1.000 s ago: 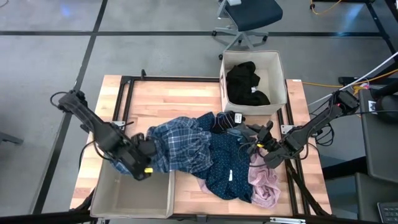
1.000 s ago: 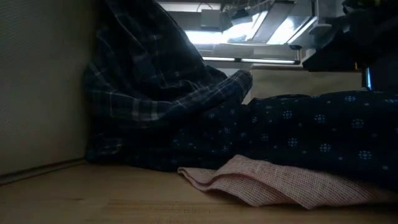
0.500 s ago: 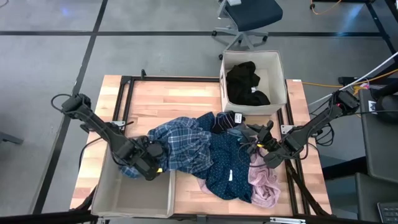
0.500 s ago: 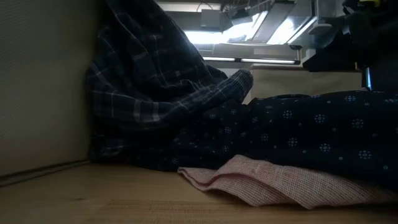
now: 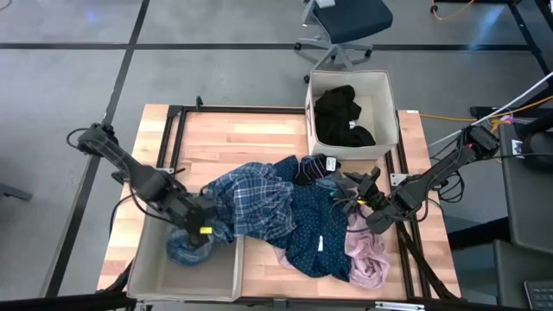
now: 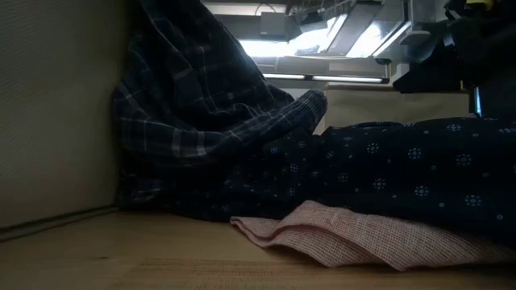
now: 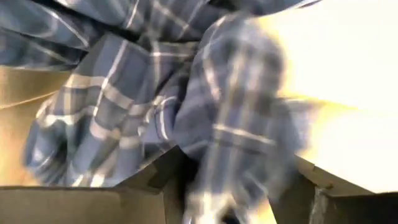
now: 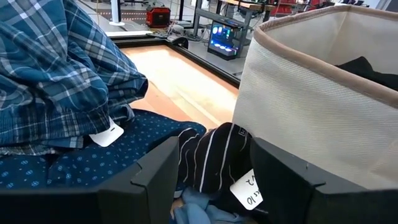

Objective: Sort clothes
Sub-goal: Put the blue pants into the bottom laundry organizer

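Observation:
The blue plaid shirt (image 5: 255, 200) lies across the table's middle. One end of it (image 5: 186, 250) is bunched inside the beige box (image 5: 147, 275) at the near left. My left gripper (image 5: 203, 227) hangs over the inside of that box, fingers apart, with blurred plaid cloth (image 7: 239, 124) between them. The navy white-dotted garment (image 5: 315, 226) lies right of the shirt, partly over the pale pink one (image 5: 367, 257). My right gripper (image 5: 363, 200) stands open beside a black garment with white stripes (image 8: 208, 155) and a small teal piece (image 8: 199, 210). My left gripper has the plaid shirt's end (image 7: 236, 155) between its spread fingers (image 7: 165, 183), which point steeply down. The cloth there is blurred, and I cannot tell whether it touches the fingers.
A second beige box (image 5: 384, 91) at the far right holds a black garment (image 5: 344, 114). Its wall (image 8: 298, 93) stands close beside my right gripper. Bare wood (image 5: 233, 142) lies at the far left. In the low view the near box's wall (image 6: 48, 121) stands against the shirt (image 6: 193, 121).
The plaid shirt's end, which was up at my left gripper a second ago, has fallen into the near left box and lies bunched there. The rest of the shirt has stayed on the table. My left gripper has turned about its wrist over the inside of the box.

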You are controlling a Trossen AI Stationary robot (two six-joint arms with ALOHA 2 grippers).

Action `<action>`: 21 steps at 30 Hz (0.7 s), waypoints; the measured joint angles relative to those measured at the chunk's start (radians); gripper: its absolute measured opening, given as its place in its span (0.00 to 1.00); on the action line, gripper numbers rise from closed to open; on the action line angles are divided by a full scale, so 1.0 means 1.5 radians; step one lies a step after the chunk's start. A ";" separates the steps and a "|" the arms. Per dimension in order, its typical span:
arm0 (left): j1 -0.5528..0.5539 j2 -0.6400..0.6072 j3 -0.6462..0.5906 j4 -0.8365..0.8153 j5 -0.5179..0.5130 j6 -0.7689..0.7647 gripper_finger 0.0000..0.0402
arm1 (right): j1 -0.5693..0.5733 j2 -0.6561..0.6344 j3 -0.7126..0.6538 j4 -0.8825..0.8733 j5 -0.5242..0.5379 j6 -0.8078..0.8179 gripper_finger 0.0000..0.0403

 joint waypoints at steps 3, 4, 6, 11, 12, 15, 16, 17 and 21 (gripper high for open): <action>0.006 -0.037 0.023 -0.001 -0.002 -0.015 0.42 | 0.000 0.010 0.000 0.001 -0.001 0.000 0.50; 0.008 -0.051 0.032 0.000 -0.011 -0.014 0.41 | -0.001 0.014 0.000 0.002 0.000 0.001 0.50; 0.015 -0.073 0.051 0.003 -0.049 0.002 0.41 | -0.001 0.025 0.000 0.003 0.005 0.003 0.50; 0.066 -0.104 0.064 0.095 -0.192 0.113 0.40 | -0.001 0.043 0.000 0.006 0.012 0.005 0.50; 0.081 -0.104 0.065 0.131 -0.216 0.160 0.40 | -0.001 0.044 0.000 0.007 0.012 0.005 0.50; 0.124 -0.083 0.065 0.243 -0.265 0.312 0.40 | -0.001 0.044 0.000 0.007 0.012 0.005 0.50; 0.139 -0.070 0.065 0.283 -0.273 0.361 0.40 | -0.001 0.044 0.000 0.007 0.012 0.005 0.50; 0.154 -0.055 0.065 0.319 -0.273 0.409 0.40 | -0.001 0.044 0.000 0.007 0.012 0.005 0.50; 0.218 0.017 0.064 0.441 -0.242 0.570 0.40 | -0.001 0.044 0.000 0.007 0.012 0.002 0.50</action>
